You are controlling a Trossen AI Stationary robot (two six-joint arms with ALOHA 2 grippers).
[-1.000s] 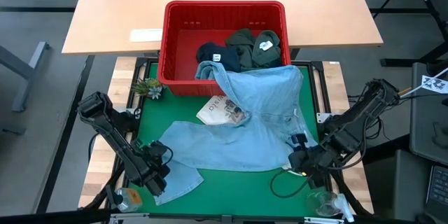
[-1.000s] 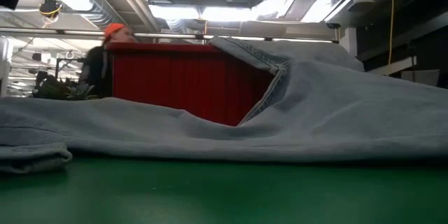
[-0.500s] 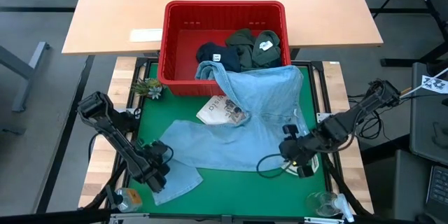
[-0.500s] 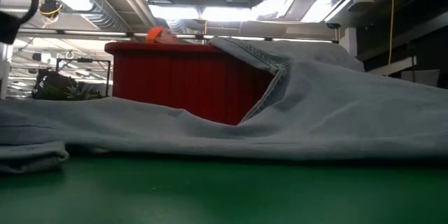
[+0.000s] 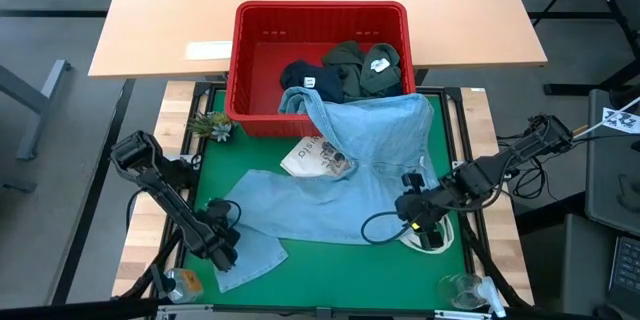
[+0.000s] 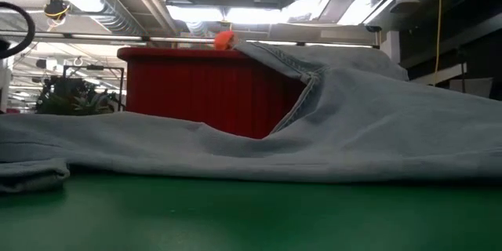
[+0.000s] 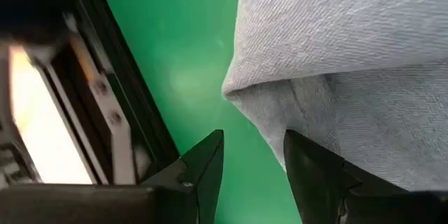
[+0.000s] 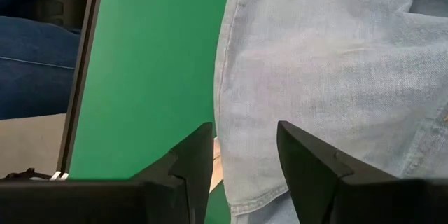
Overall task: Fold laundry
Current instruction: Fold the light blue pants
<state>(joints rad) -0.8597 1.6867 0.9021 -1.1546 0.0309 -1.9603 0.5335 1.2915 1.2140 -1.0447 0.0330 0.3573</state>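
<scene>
The denim garment point(image 5: 350, 185) lies spread on the green surface point(image 5: 330, 275), its top draped over the red basket point(image 5: 255, 70) that holds dark garments point(image 5: 345, 70). The left gripper point(image 7: 252, 164) and right gripper point(image 8: 245, 157), both parted and empty, hover at its edges.

the right gripper point(image 8: 245, 164) has its two dark fingers point(image 8: 183, 175) standing apart, with a gap between them. the light blue denim garment point(image 8: 329, 70) lies in front of the gripper, and one finger is over it. the long edge of the denim, with a stitched seam, runs away from the gap between the fingers. on the side of the other finger is the bare green mat point(image 8: 150, 70). beyond the mat there is a dark frame bar point(image 8: 80, 77), and past it some dark blue cloth point(image 8: 35, 56) and a grey floor.
</scene>
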